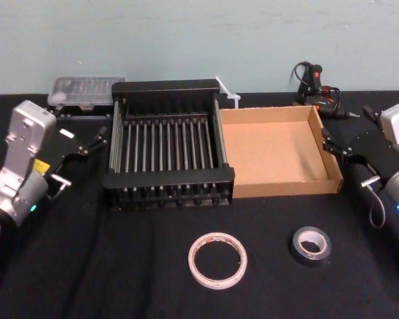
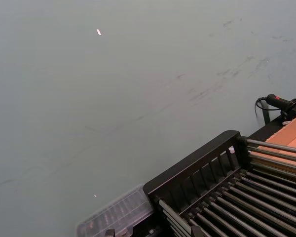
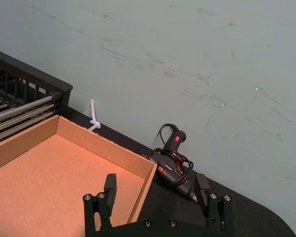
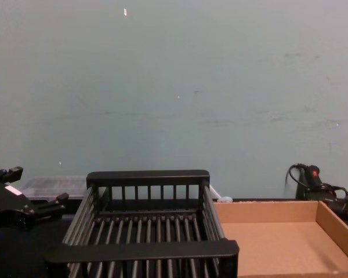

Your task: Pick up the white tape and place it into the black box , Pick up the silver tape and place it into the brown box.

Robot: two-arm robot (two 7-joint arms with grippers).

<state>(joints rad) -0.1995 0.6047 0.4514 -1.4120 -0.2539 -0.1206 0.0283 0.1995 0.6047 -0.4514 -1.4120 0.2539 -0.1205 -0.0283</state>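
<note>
The white tape [image 1: 217, 260] lies flat on the counter [image 1: 86, 266] at 6 o'clock from the black box [image 1: 166, 143], the silver tape [image 1: 311, 245] at its 3 o'clock, below the brown box [image 1: 279, 149]. Both are judged light, stiff rings, best pinched across the rim. The left tool [image 1: 93, 142] and right tool [image 3: 155, 190] are held apart, empty.

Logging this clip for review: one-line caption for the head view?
White tape and silver tape lie before the black box and brown box, both grippers open.
</note>
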